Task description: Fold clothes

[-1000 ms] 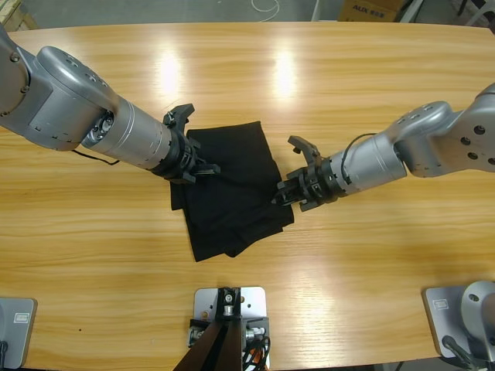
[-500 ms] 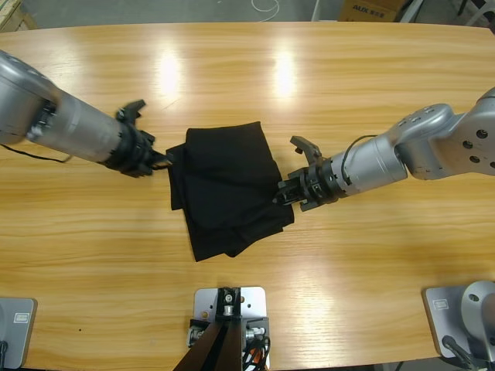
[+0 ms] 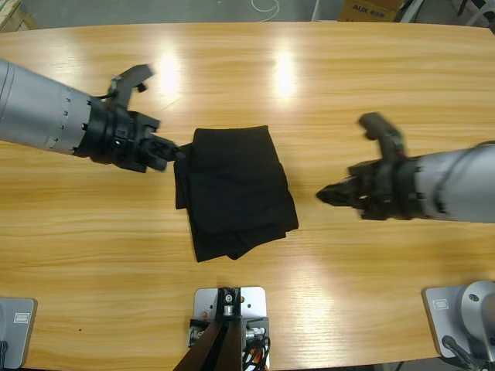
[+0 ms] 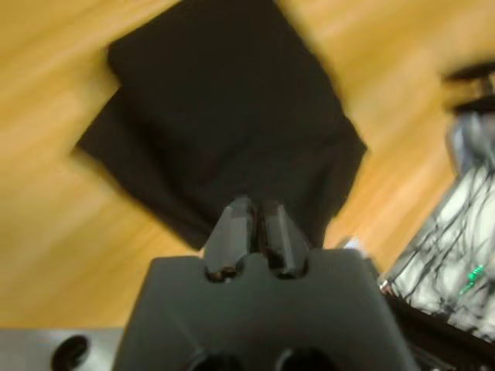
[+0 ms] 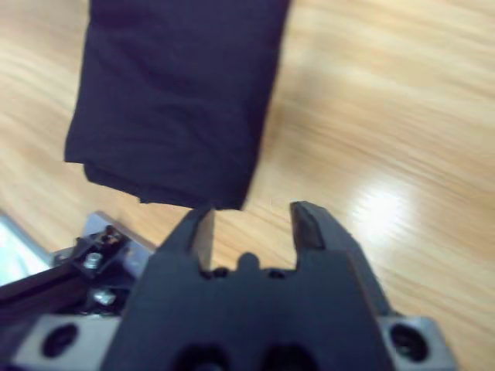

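Right gripper (image 3: 329, 193) has backed off the folded shirt (image 3: 236, 189) (jaws apart).

A plain black shirt (image 3: 234, 191) lies on a honey-coloured, wood-grained table (image 3: 309, 85).

A folded black polo shirt (image 3: 236, 189) of soft, matt knit cloth lies on a tabletop (image 3: 325, 85) of glossy varnished wood, its grain fine and lamp glare bright near the far edge. The arms' brushed silver metal casings have a satin sheen; each pincer is matt black plastic.
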Controlling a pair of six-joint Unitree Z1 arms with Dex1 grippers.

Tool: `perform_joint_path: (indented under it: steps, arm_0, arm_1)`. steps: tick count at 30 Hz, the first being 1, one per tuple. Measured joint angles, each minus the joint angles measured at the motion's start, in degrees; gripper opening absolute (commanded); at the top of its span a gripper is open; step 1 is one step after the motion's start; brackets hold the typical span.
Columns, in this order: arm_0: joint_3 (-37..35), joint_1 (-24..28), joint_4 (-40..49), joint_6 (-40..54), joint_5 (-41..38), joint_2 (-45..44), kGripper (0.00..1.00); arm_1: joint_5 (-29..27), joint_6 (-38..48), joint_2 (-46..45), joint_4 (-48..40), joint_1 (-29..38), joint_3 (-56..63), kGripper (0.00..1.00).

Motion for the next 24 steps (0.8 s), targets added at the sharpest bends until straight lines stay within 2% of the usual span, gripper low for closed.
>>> perform_joint_path:
  steps: [5, 8, 11, 16, 24]
  arm_0:
    - [-8.24, -4.77, 6.58, 22.05, -0.46, 1.95, 0.95]
    - [-18.2, -7.1, 17.91, 35.98, 0.32, 7.0, 0.955]
    - [-29.66, -9.39, 30.81, 44.45, 0.44, 13.66, 0.965]
    - [-41.45, -11.99, 42.74, 47.19, 0.97, 19.82, 0.987]
    - [-44.32, -13.13, 47.05, 47.01, 3.95, 26.62, 0.977]
  arm_1:
    - [-6.22, 0.42, -5.74, 12.68, 0.49, -2.49, 1.0]
    - [-6.58, 0.44, -6.85, 16.87, 0.5, -2.65, 1.0]
    - [-6.58, 0.45, -7.01, 19.33, 0.52, -2.88, 1.0]
    - [-6.58, 0.9, -7.04, 20.83, 0.52, -3.2, 1.0]
    - [-6.53, 1.87, -8.61, 20.98, 0.52, -3.63, 1.0]
